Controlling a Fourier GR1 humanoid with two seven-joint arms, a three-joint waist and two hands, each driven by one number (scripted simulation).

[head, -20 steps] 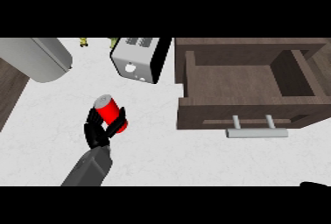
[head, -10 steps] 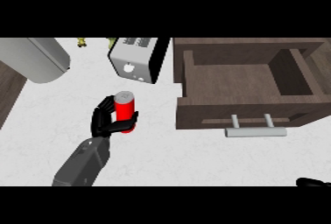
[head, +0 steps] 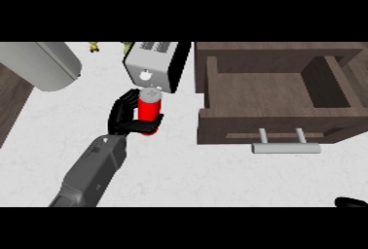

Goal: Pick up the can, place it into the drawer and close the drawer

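Two things are cut off at the picture's margins: the right hand [head: 351, 202], of which only a dark sliver shows at about 5 o'clock, so whether its fingers are open or curled cannot be told, and a large grey rounded appliance [head: 39, 63] at 10 o'clock. Small yellow-green objects [head: 94, 46] at 11 o'clock are too small to make out. The left hand [head: 128, 118] hides the lower left side of the can [head: 149, 109]; its black fingers are curled round the red can, which stands nearly upright with its silver top showing. The can sits just left of the picture's centre, right below the toaster [head: 152, 67] and left of the open drawer [head: 277, 92], apart from both. The drawer's metal handle [head: 285, 147] points toward 6 o'clock over the white desk [head: 215, 175].
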